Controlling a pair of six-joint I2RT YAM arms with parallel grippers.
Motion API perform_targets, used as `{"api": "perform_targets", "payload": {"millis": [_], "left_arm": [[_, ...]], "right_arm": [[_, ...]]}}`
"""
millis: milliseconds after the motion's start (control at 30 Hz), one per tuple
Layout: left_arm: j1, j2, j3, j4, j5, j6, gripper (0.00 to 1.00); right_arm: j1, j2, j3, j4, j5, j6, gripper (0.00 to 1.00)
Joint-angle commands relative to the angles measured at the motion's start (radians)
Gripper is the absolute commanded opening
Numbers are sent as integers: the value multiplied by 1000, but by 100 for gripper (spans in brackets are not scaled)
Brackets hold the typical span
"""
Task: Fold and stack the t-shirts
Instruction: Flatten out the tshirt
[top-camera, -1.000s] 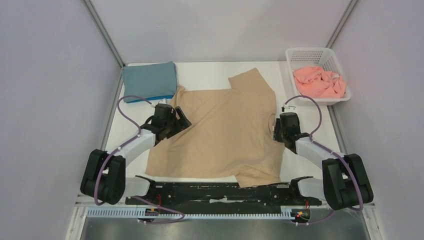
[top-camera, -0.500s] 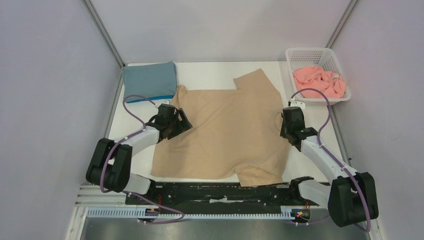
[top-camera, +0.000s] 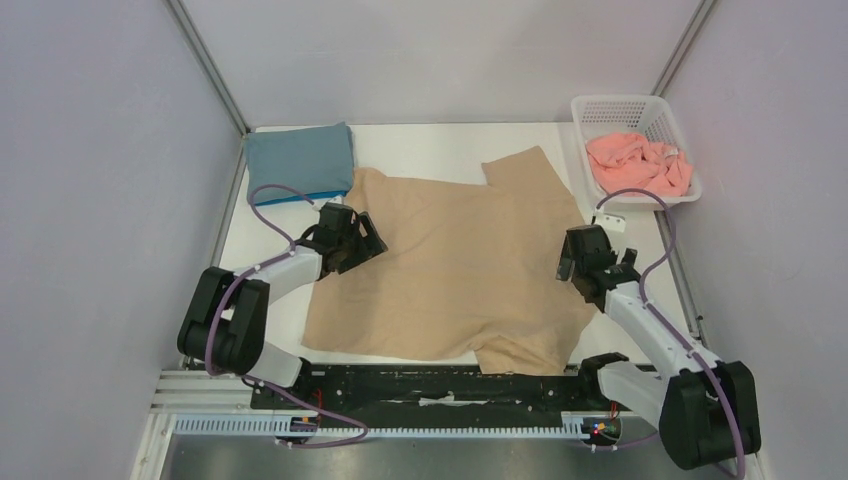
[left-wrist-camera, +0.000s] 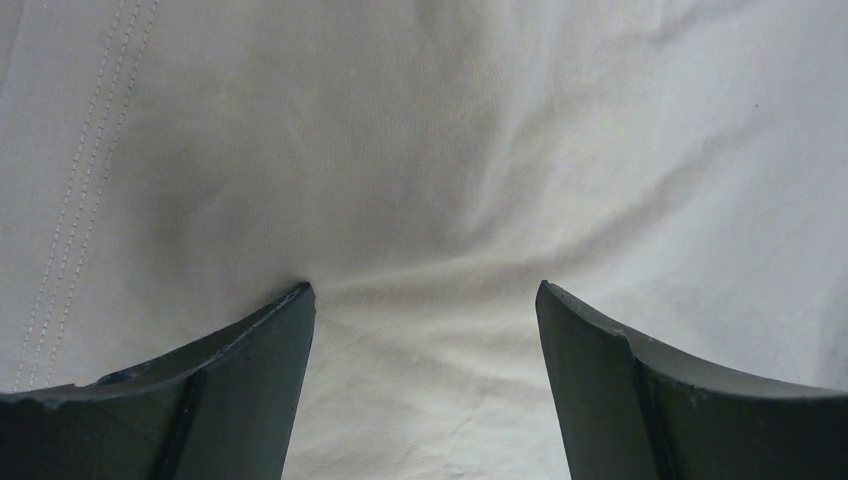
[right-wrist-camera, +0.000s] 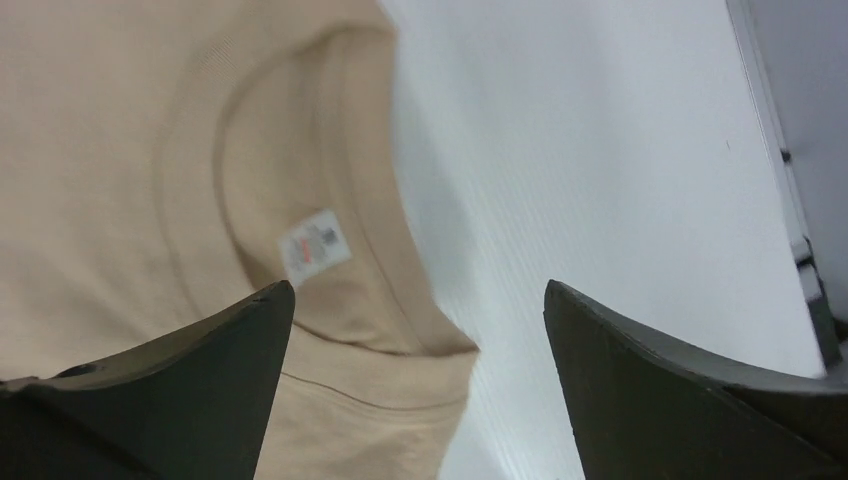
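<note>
Found spread t-shirt (top-camera: 450, 265) at frame centre, folded t-shirts (top-camera: 300, 160) upper left just beside its hem, crumpled t-shirt (top-camera: 640, 165) in basket (top-camera: 615, 108) upper right.

tan tee (top-camera: 450, 265) spread flat, centre | slate-blue tee (top-camera: 298, 158) folded, far-left | pink tee (top-camera: 640, 165) crumpled in basket (top-camera: 600, 103)

A bright blue tee (top-camera: 300, 196) shows only as a sliver under the folded slate tee (top-camera: 300, 158) at the far left corner of the table (top-camera: 430, 145). The pink tee (top-camera: 640, 165) lies crumpled in the basket (top-camera: 600, 104), shape unclear. The collar label (right-wrist-camera: 315, 247) of the tan tee (right-wrist-camera: 120, 150) is too blurred to read.
</note>
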Motion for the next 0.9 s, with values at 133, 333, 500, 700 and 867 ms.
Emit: {"api": "perform_targets", "payload": {"millis": [133,333,500,700,867], "left_arm": [[-3,-21,44,-33,-14,36,88],[-3,38,140,-19,55,32,88],[-3,189,246,-51,57,46,88],[-1,372,368,-76,76,48,88],[14,505,496,-117,60,44,88]], "right_arm": [[0,-74,-5,465,-319,-87,98],[0,210,90,569,-415,-89,98],[-1,461,221,594,-366,-101,98],[-24,665,329,632,-329,-86,98],[-70,810,455,654,-329,-65,98]]}}
